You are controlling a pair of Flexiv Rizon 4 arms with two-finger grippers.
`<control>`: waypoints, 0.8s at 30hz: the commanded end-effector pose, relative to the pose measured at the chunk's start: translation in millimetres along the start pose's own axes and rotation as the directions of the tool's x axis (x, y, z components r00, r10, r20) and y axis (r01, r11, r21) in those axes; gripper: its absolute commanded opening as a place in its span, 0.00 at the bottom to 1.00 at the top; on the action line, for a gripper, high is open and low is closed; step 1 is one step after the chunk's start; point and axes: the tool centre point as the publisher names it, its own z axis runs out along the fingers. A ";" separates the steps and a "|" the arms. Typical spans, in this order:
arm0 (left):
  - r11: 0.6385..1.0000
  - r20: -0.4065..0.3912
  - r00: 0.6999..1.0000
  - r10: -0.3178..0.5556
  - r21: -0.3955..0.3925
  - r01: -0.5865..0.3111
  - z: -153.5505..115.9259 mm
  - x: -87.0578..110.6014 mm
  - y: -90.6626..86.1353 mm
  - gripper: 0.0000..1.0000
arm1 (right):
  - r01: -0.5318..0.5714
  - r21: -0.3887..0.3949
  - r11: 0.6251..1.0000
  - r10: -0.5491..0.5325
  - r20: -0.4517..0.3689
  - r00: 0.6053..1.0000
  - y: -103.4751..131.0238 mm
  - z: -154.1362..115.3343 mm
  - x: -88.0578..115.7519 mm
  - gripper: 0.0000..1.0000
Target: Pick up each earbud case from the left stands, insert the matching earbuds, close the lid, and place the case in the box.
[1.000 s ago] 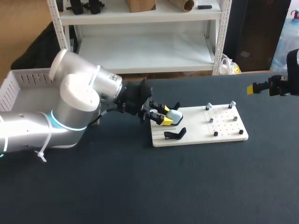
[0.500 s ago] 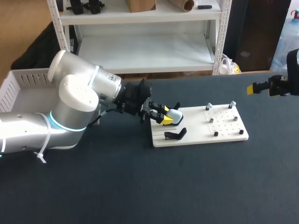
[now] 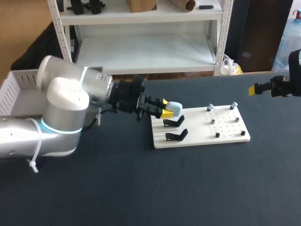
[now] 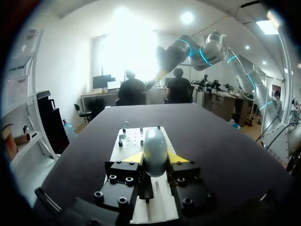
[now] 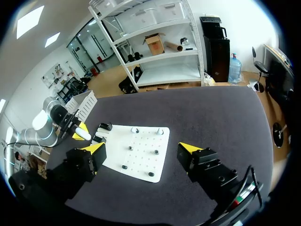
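Observation:
My left gripper (image 3: 162, 112) is shut on a pale blue earbud case (image 3: 174, 108), held just above the left end of the white board (image 3: 197, 139). In the left wrist view the case (image 4: 155, 149) sits upright between the yellow tips of that gripper (image 4: 155, 158). Two black stands (image 3: 173, 123) (image 3: 177, 136) on the board are bare. Several small earbud pieces (image 3: 212, 121) sit on the board's right half. My right gripper (image 3: 265, 88) hovers open at the table's far right. From its own view the right gripper (image 5: 142, 149) stands wide over bare table.
A white slatted box (image 3: 19, 87) stands at the table's far left, behind my left arm. The dark tabletop (image 3: 164, 188) stretches in front of the board and between the board and the right gripper.
The left gripper tightened on the case and lifted it off the rear stand, drawing it up and slightly back. The left arm's wrist turned. The right arm stayed still.

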 end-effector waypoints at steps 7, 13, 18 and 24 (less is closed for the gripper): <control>0.995 0.087 0.996 0.016 -0.099 -0.007 -6.8 -17.6 -25.3 0.00 | 0.001 0.001 1.000 -0.001 0.000 1.000 -0.3 -0.1 0.1 1.00; 0.995 0.087 0.996 0.016 -0.099 -0.007 -6.8 -17.6 -25.3 0.00 | 0.001 0.001 1.000 -0.001 0.000 1.000 -0.3 -0.1 0.1 1.00; 0.995 0.087 0.996 0.016 -0.099 -0.007 -6.8 -17.6 -25.3 0.00 | 0.001 0.001 1.000 -0.001 0.000 1.000 -0.3 -0.1 0.1 1.00; 0.995 0.087 0.996 0.016 -0.099 -0.007 -6.8 -17.6 -25.3 0.00 | 0.001 0.001 1.000 -0.001 0.000 1.000 -0.3 -0.1 0.1 1.00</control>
